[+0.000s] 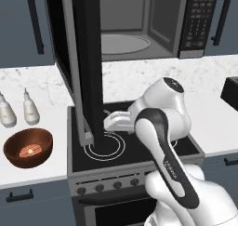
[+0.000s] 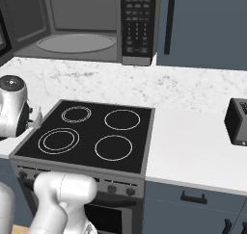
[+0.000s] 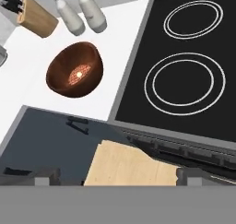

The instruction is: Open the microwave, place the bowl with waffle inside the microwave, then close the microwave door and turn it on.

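The gripper (image 3: 118,176) hangs above the stove's front edge, looking down, its two dark fingertips (image 3: 47,176) spread wide apart with nothing between them. Under it lies the black stove (image 1: 186,146) with its white ring burners, knobs along the front. On the white counter (image 1: 32,171) just left of the stove sits the bowl with waffle (image 1: 28,147) — upright, near the counter's front edge, the small golden waffle (image 3: 77,74) flat in its bottom. Behind the bowl, toward the wall, stand two small white bottles (image 1: 18,109), apart from it. Farther back and higher, the microwave (image 2: 82,23) is open: the microwave door (image 1: 82,57) is swung out toward the camera — its grey interior and round turntable (image 2: 76,43) bare, the keypad (image 2: 137,21) on its right.
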Robot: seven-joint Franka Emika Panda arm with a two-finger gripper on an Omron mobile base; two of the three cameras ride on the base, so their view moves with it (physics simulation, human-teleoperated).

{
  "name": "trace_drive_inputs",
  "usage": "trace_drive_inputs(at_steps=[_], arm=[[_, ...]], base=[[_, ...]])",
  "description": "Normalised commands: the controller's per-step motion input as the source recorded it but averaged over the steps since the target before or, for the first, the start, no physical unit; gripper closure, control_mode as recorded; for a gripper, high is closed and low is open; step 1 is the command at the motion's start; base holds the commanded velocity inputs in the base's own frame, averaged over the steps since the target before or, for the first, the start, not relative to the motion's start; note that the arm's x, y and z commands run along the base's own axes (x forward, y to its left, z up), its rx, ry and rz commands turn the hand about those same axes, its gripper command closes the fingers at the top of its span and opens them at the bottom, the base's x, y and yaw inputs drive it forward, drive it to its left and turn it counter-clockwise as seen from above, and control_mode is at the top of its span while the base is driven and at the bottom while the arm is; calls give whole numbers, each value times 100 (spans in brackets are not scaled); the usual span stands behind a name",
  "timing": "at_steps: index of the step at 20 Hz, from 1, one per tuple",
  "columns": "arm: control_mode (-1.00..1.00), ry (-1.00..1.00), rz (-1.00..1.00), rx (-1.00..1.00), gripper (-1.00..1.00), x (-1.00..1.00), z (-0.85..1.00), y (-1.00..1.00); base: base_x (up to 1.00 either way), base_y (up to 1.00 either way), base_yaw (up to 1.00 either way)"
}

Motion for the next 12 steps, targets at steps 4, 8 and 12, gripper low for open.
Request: trace_drive_inputs(at_steps=[4, 8, 12], arm=[[-100, 11, 4, -5, -100, 37, -52, 78], [-100, 11, 3, -1, -100, 51, -46, 56], [-100, 2, 0, -2, -100, 76, -32, 45]], base=[[0, 0, 0], [0, 0, 0], [0, 0, 0]])
